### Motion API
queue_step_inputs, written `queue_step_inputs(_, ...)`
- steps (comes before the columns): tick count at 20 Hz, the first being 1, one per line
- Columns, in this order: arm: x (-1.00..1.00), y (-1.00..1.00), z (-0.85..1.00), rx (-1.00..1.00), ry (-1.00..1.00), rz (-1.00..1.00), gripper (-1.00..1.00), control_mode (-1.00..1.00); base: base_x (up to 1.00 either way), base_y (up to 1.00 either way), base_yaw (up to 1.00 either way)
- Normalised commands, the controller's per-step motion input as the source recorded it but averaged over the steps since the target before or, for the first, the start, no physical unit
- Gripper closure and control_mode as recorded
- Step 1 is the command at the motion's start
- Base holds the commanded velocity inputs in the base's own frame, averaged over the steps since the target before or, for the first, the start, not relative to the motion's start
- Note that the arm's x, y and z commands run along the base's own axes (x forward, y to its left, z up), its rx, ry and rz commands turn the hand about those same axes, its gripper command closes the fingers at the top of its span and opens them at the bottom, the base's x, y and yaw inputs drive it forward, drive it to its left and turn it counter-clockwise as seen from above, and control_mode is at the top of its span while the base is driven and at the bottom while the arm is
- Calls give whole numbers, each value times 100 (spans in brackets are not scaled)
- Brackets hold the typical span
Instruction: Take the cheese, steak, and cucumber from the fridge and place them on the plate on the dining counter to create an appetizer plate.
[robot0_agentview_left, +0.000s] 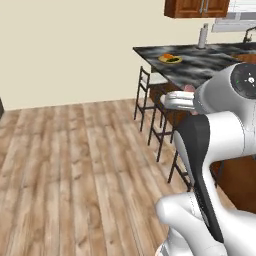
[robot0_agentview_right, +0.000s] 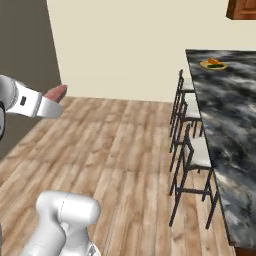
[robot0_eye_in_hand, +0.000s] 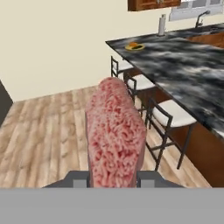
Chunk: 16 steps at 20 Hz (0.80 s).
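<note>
- The gripper (robot0_eye_in_hand: 114, 180) is clamped on the steak (robot0_eye_in_hand: 116, 135), a pinkish-red slab standing up the middle of the hand view.
- In the right base view the steak (robot0_agentview_right: 56, 92) pokes out at middle left, over the wooden floor (robot0_agentview_right: 110, 150).
- The plate (robot0_agentview_left: 170, 59) sits at upper right on the dining counter (robot0_agentview_left: 200, 67), with something orange and something dark green on it.
- Stools (robot0_agentview_right: 192, 155) line the counter's near side.

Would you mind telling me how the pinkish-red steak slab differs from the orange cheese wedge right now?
The pinkish-red steak slab is clamped in the gripper, off the floor; the orange cheese wedge lies on the yellow-rimmed plate. The steak is away from the dark marbled dining counter; the cheese is already on it, beside the dark green cucumber. Both are out of the fridge.
</note>
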Motion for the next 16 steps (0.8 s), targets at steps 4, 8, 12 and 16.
queue_step_inputs(4, 0, 0, 0, 0, 0, 0, 100, 100, 100, 93, -62)
queue_step_inputs(8, 0, 0, 0, 0, 0, 0, 100, 100, 100, 92, -60)
queue_step_inputs(12, 0, 0, 0, 0, 0, 0, 100, 100, 100, 99, -60)
queue_step_inputs(16, 0, 0, 0, 0, 0, 0, 100, 100, 100, 100, -59)
